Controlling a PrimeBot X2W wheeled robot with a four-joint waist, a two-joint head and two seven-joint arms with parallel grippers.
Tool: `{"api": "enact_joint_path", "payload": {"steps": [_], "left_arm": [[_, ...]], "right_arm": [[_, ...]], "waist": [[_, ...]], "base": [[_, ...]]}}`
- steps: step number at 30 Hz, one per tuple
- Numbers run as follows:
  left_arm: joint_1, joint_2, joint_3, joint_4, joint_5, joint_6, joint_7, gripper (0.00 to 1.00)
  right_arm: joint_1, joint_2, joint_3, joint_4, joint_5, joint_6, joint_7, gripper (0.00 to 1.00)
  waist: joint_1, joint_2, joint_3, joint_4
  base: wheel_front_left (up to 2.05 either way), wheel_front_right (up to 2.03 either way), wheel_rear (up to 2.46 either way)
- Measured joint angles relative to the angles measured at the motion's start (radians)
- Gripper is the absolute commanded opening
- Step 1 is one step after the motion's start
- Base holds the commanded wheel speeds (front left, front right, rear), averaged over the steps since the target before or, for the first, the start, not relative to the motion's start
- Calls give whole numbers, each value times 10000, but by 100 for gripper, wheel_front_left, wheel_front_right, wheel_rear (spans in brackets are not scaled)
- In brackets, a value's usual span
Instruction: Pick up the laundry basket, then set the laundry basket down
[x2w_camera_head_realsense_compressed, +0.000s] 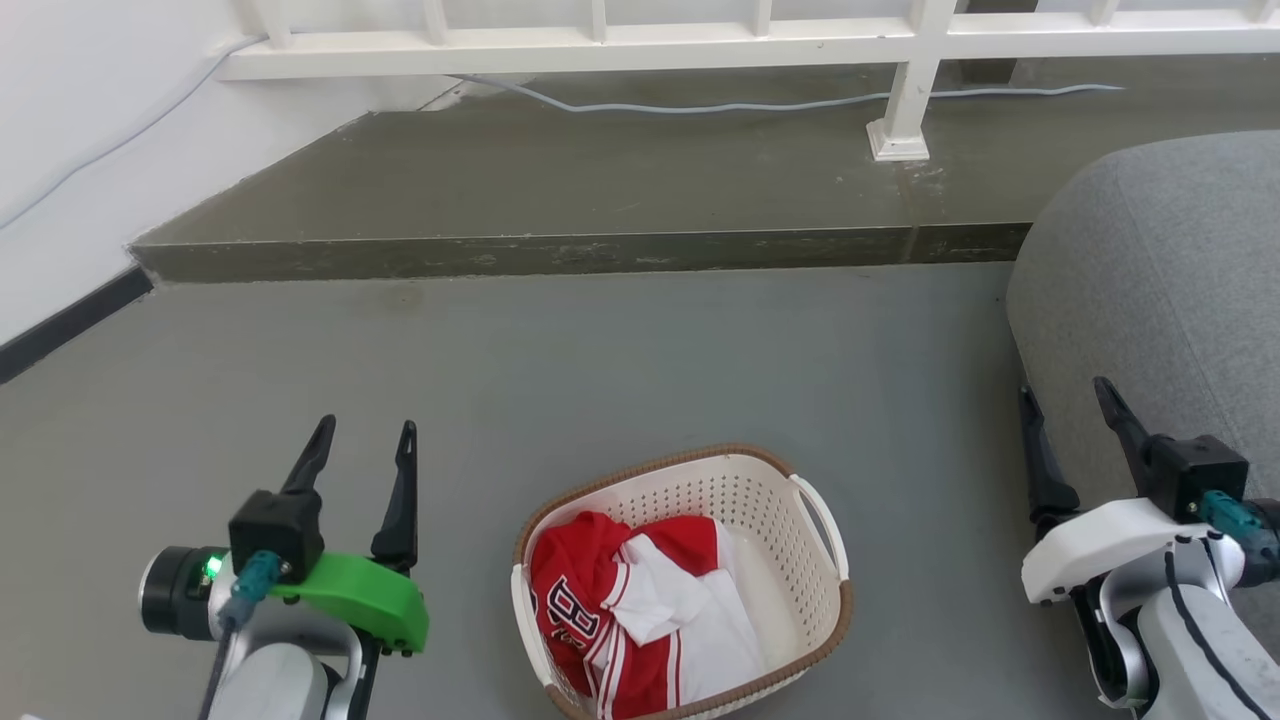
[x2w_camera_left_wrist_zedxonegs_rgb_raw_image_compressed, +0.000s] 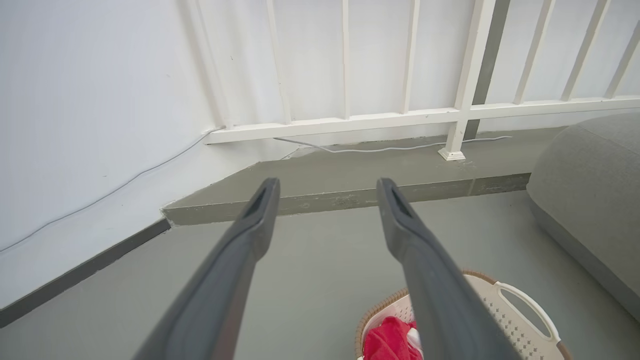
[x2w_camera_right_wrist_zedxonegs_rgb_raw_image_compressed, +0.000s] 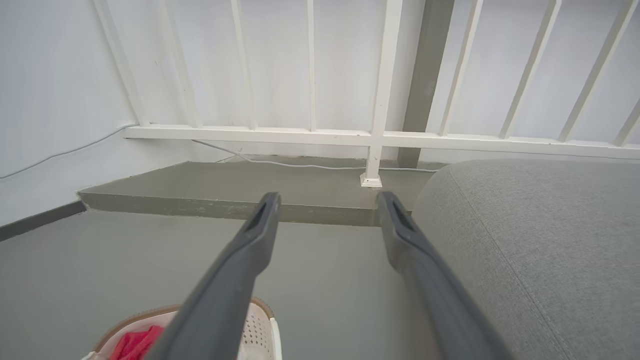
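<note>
Down on floor, laundry basket between left gripper and right gripper, both wide, empty; grey sofa just beside right gripper.

A: What is running along the top of the frame?
B: A white railing is standing on a raised step, and a pale cable is trailing across the step beneath it.
A: And elsewhere?
B: A grey sofa is bulging in at the right edge over the grey floor. A red and white shirt is lying crumpled at bottom centre. A white wall is rising at upper left.
</note>
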Motion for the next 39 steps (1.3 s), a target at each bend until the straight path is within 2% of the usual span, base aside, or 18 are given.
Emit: {"api": "enact_joint_path", "payload": {"steps": [3, 21, 39], "left_arm": [[-2, -4, -79, 100, 307, 25, -56, 100], [-13, -52, -31, 541, 284, 59, -56, 100], [-176, -98, -4, 621, 284, 59, -56, 100]], "right_arm": [[-1, 0, 36, 65, -311, -88, -88, 100], [-3, 130, -56, 320, -261, -54, -88, 100], [-60, 245, -190, 449, -161, 119, -88, 100]], "waist": [[0, 0, -18, 1], [0, 0, -74, -18], [0, 0, 67, -4]], "base": [[0, 0, 0], [0, 0, 0], [0, 0, 0]]}}
